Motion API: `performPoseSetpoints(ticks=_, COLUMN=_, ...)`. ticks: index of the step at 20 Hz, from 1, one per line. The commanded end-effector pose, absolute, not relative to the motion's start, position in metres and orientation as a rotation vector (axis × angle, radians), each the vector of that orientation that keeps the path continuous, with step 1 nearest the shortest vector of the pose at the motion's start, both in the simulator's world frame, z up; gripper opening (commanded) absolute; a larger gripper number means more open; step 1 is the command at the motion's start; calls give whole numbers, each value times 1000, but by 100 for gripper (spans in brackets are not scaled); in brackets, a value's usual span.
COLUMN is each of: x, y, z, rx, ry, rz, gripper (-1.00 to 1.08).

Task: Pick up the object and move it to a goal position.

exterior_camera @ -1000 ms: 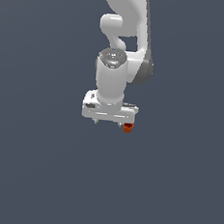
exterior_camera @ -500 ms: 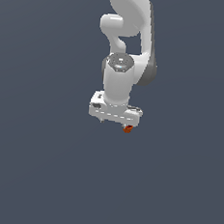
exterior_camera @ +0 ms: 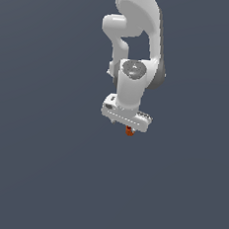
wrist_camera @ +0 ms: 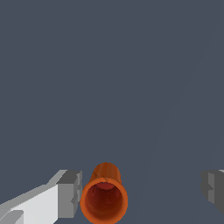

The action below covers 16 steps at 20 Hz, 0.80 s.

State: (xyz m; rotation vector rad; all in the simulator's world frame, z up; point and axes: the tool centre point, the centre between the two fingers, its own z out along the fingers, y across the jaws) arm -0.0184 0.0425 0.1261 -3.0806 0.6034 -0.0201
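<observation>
Wrist view first: the gripper (wrist_camera: 142, 194) is spread wide, and the little orange-red cup (wrist_camera: 104, 197) sits between its fingers, touching or just beside one pad (wrist_camera: 70, 194) and well apart from the other. Exterior view has the cup (exterior_camera: 129, 131) right under the hand. Best to centre on it, then squeeze gently so it doesn't tip.
</observation>
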Motion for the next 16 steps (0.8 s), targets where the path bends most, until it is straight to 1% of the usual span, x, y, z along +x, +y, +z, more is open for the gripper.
performPoseSetpoints(ticks=1, x=-24, y=51, z=120, rx=-3062, ry=689, rz=-17, gripper=100)
performPoseSetpoints(ticks=16, x=-55, y=87, z=93, rx=-2945, ry=1092, rz=-2, gripper=100)
